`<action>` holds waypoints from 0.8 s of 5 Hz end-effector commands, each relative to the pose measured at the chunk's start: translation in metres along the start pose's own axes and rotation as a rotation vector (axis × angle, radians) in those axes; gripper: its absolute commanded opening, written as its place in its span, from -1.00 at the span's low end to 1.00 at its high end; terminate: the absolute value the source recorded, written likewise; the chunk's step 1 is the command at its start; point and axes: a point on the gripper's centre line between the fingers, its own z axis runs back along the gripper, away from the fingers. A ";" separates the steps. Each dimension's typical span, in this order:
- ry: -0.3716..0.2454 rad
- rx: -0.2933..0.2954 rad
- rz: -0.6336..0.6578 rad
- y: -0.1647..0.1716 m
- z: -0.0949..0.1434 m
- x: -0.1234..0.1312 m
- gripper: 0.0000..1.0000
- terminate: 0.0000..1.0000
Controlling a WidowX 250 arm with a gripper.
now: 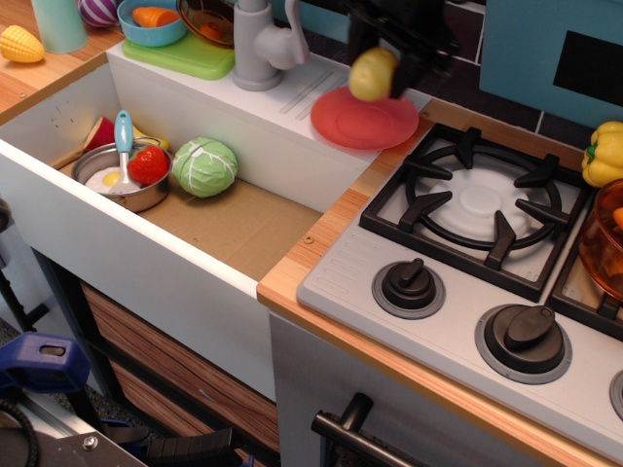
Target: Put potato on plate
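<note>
The pale-yellow potato point(373, 75) hangs in the air above the red-pink plate point(360, 122), which lies on the white ledge between the sink and the stove. My gripper point(384, 60) is dark and blurred at the top of the view. It is shut on the potato, with its fingers on either side of it. The potato covers part of the plate's far rim and does not touch it.
The stove burner grate point(482, 209) lies right of the plate. A grey faucet point(261, 44) stands left of it. The sink point(234, 224) holds a cabbage point(204, 167) and a pot point(125, 180). A yellow bell pepper point(605, 154) sits at the right edge.
</note>
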 end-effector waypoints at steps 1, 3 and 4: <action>-0.168 0.036 -0.031 0.040 -0.018 0.032 -1.00 -1.00; -0.234 0.069 -0.039 0.045 -0.024 0.025 1.00 -1.00; -0.234 0.069 -0.039 0.045 -0.024 0.025 1.00 -1.00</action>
